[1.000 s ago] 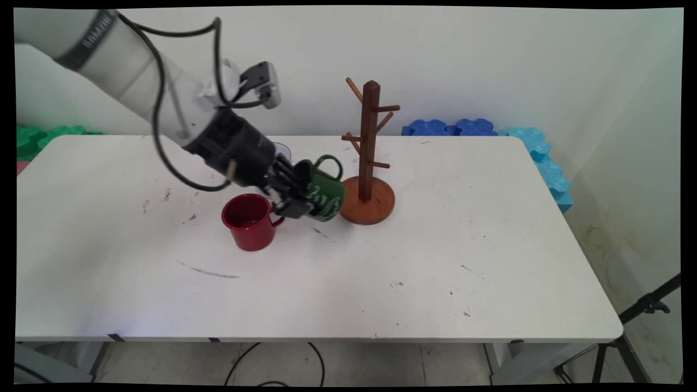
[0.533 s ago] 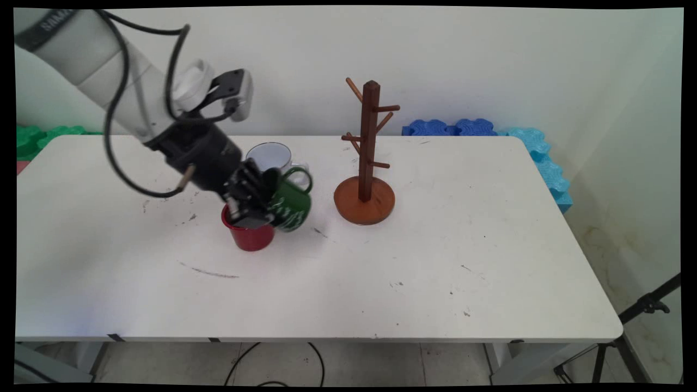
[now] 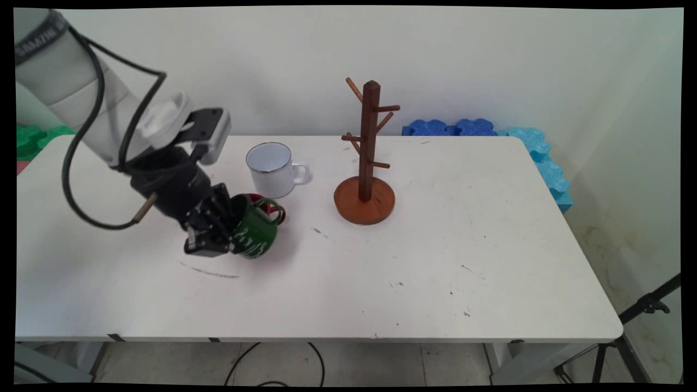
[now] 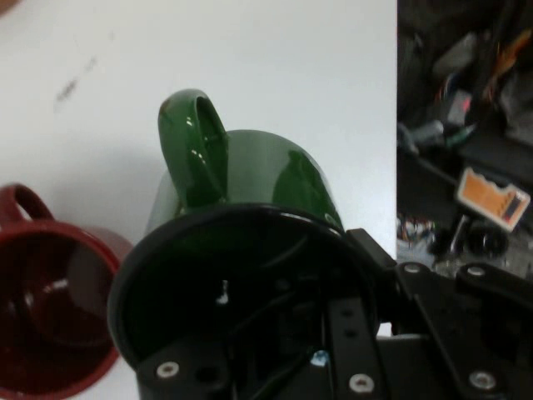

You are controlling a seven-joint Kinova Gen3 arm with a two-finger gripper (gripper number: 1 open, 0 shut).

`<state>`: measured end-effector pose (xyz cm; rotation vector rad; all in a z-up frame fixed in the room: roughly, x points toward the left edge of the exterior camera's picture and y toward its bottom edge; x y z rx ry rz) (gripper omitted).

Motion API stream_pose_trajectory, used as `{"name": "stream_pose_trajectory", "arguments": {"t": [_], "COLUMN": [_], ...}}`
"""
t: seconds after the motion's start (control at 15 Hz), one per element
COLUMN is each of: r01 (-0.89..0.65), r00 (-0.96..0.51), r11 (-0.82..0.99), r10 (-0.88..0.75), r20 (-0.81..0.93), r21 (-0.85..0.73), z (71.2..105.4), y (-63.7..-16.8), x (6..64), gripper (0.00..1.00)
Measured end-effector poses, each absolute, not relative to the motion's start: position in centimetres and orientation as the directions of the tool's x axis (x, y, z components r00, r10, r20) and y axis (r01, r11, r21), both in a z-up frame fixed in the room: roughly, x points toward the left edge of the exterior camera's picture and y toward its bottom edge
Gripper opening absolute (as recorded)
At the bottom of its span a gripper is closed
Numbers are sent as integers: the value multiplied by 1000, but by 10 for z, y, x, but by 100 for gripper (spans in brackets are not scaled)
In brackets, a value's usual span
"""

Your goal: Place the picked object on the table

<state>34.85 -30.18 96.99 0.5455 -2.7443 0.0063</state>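
My gripper (image 3: 218, 231) is shut on the rim of a green mug (image 3: 254, 233), which is tilted on its side just above the table's left middle. In the hand view the green mug (image 4: 250, 179) fills the centre, its handle up and its dark opening towards the camera, with one finger inside the rim. A red mug (image 3: 268, 202) stands right behind the green one, mostly hidden in the main view; the red mug (image 4: 50, 292) shows at the hand view's lower left. A white enamel mug (image 3: 270, 169) stands farther back.
A brown wooden mug tree (image 3: 366, 163) with bare pegs stands on its round base right of the mugs. Blue foam blocks (image 3: 490, 133) lie along the table's far right edge and green ones (image 3: 32, 139) at the far left. A tripod leg (image 3: 642, 310) stands off the table's right.
The gripper has carried the green mug leftward and towards the near side, away from the mug tree's base. It now hangs in front of the red mug, and the white mug is uncovered.
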Motion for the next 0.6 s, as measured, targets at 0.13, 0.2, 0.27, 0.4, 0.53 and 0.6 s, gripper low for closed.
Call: {"name": "stream_pose_trajectory", "arguments": {"t": [0.13, 0.2, 0.27, 0.4, 0.53, 0.6], "r01": [-347, -333, -323, -308, -297, -294], "r00": [-888, -900, -908, -921, -932, -934], "r11": [936, 942, 945, 950, 954, 955], "r10": [-347, -333, -324, -309, -299, -297], "r20": [301, 282, 267, 235, 206, 197], "r21": [56, 51, 47, 44, 44, 45], "z": [960, 954, 949, 938, 927, 924], "y": [-298, -296, -295, -292, -290, -289], "x": [350, 351, 351, 352, 350, 348], "gripper": [0, 0, 0, 0, 0, 0]}}
